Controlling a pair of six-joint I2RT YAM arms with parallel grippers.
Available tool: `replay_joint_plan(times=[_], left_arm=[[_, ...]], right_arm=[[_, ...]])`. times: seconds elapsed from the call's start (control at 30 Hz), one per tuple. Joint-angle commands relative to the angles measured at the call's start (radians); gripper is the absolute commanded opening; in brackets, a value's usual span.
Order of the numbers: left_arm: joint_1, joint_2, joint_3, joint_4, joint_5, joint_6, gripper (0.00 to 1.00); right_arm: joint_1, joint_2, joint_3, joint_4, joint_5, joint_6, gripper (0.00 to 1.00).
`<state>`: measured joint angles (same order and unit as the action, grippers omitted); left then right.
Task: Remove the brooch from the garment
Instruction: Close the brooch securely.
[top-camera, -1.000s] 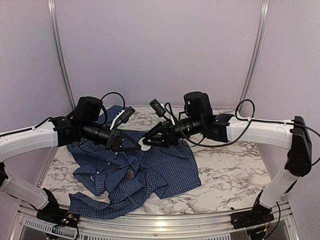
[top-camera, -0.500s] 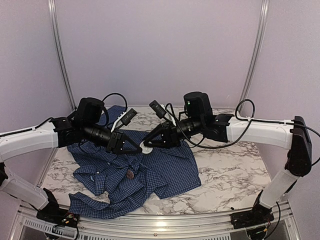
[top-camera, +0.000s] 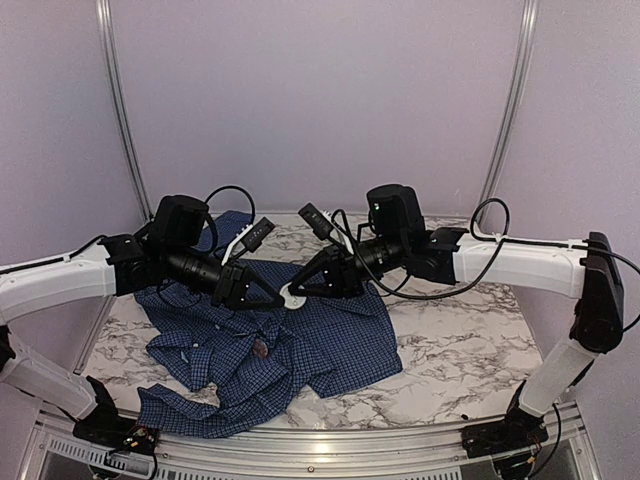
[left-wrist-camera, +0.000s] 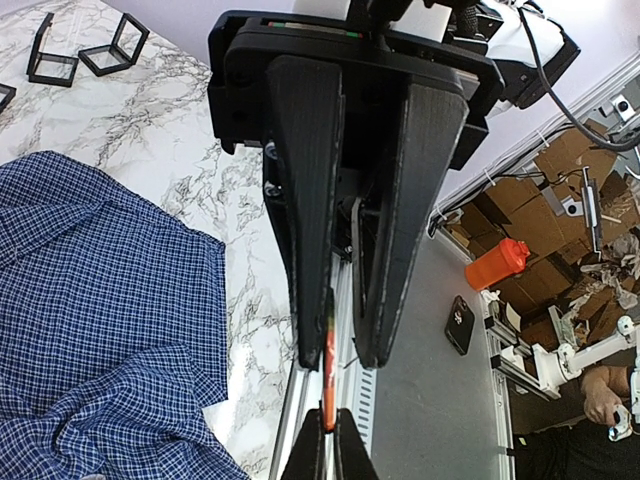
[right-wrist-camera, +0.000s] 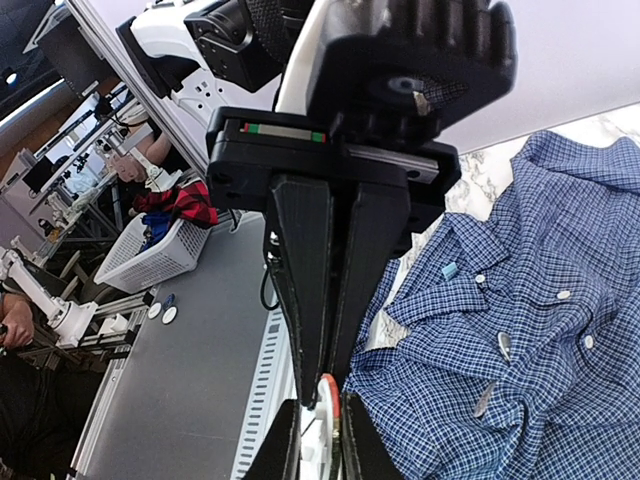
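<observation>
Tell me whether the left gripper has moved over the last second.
Yes, slightly: the left gripper has shifted rightward and toward the near edge, further over the shirt, which lies unchanged.

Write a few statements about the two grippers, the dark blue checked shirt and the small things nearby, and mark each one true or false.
The dark blue checked shirt lies on the white marbled table. True.
The left gripper stands wide open. False: it is shut on a thin round disc, white with an orange rim.
The right gripper has its fingertips at the same disc. True.
The small reddish-brown round brooch hangs between the grippers. False: it sits on the shirt, nearer the arm bases.
The black square frames stand on the shirt. False: they stand on bare table, apart from it.
</observation>
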<state>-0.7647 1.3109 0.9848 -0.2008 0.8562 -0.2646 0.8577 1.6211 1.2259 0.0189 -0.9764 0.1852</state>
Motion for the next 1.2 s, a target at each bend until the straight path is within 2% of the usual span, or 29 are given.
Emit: replay_joint_plan(times=[0.0,0.33,0.53,1.17], left_arm=[[-0.001,-0.025,0.025,-0.025,0.001,0.015,0.0],[-0.002,-0.021,0.02,-0.02,0.003,0.013,0.0],[-0.001,-0.018,0.025,-0.021,0.0,0.009,0.0],[-0.002,-0.012,0.038,-0.033,-0.012,0.005,0.0]], right_arm=[[-0.007,0.002,0.013,-0.014,-0.023,-0.011,0.13],[-0.006,-0.008,-0.004,-0.008,-0.052,-0.01,0.13],[-0.005,-0.012,-0.009,-0.003,-0.064,-0.007,0.19],[0.029,0.018,0.005,0.005,-0.058,0.004,0.18]])
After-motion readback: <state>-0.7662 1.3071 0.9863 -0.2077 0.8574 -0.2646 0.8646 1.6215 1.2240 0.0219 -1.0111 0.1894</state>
